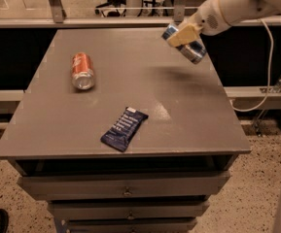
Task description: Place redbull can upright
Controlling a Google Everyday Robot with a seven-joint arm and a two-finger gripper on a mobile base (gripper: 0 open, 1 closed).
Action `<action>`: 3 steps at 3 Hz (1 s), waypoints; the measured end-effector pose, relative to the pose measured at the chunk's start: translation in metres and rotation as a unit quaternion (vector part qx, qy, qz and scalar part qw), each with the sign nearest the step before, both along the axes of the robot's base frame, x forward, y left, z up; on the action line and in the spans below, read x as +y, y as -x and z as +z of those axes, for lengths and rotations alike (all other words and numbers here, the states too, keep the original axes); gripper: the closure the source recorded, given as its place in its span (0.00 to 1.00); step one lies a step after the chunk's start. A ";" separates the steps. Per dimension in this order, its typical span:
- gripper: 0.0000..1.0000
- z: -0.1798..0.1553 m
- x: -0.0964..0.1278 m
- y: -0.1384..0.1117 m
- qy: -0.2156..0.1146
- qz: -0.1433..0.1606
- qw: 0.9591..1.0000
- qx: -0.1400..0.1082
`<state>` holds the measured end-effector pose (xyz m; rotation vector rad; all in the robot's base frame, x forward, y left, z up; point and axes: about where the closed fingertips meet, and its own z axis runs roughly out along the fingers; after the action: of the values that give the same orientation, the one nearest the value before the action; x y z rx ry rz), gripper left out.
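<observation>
- The flat grey counter (145,81) has a smooth, dull top. Grey drawers (125,186) with small knobs sit under it.
- The tan, blocky tool (183,34) sits on the end of a smooth, round white arm (237,4). It hangs in the air over the counter's far right corner.
- The tool is closed around the slim blue-and-silver metal redbull can (194,52). The can is tilted and is up off the counter top.
- The tool hides the middle of the can, so no words on it can be read.
- A wide orange-red metal can (82,71) lies on its side on the counter's left part. Its shiny round end faces the front.
- A dark blue, crinkly snack wrapper (124,128) lies flat near the counter's front edge. Its pale writing is too small to read.
- The picture's top right edge cuts off the arm.
</observation>
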<state>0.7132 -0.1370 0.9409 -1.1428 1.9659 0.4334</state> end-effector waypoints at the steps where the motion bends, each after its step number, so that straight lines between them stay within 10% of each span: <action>1: 1.00 0.021 -0.012 0.022 -0.092 0.023 0.995 -0.031; 2: 1.00 0.028 -0.019 0.039 -0.172 0.043 0.983 -0.057; 3: 1.00 0.024 -0.016 0.057 -0.270 0.068 0.956 -0.094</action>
<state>0.6562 -0.1527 0.9649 -0.9211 1.4774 0.8435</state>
